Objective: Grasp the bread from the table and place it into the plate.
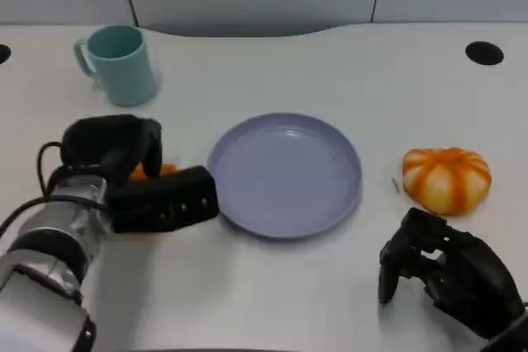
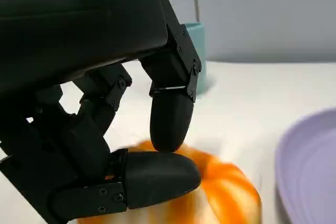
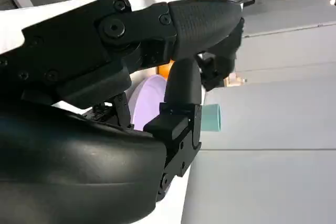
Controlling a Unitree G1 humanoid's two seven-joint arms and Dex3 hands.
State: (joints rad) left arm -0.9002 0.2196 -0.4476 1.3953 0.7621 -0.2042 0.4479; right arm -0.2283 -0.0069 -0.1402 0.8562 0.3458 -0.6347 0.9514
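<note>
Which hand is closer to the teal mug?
Left. The left hand sits just in front of the teal mug, over a bread. The right hand is at the front right of the table, to the right of the plate.

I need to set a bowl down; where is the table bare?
Bare table lies behind the plate, between the cup and the dark hole. It is crowded left of the plate, where the left robot hand covers a bread.

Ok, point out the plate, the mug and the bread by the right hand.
plate (image 1: 285, 172), head view, bare centre of the dish.
mug (image 1: 124, 65), head view, side wall.
bread (image 1: 446, 179), head view, top of the striped crust.
</note>
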